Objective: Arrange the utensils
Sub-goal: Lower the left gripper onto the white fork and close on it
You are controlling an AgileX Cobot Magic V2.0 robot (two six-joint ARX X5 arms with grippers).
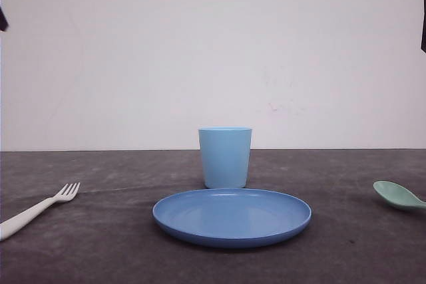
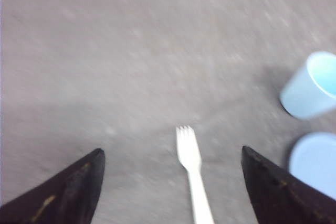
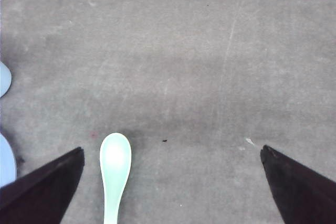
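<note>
A slim white fork (image 1: 36, 209) lies on the dark table at the front left, tines pointing toward the middle. In the left wrist view the fork (image 2: 191, 171) lies between the wide-apart fingers of my left gripper (image 2: 171, 153), which is open above the table and holds nothing. A mint-green spoon (image 1: 398, 195) lies at the right edge of the table. In the right wrist view the spoon (image 3: 114, 174) sits near one finger of my open right gripper (image 3: 172, 149), untouched.
A round blue plate (image 1: 231, 216) lies at the centre front with a light blue cup (image 1: 225, 157) standing upright just behind it. The cup (image 2: 310, 86) and the plate's rim (image 2: 315, 161) lie off to one side in the left wrist view. A white wall rises behind the table.
</note>
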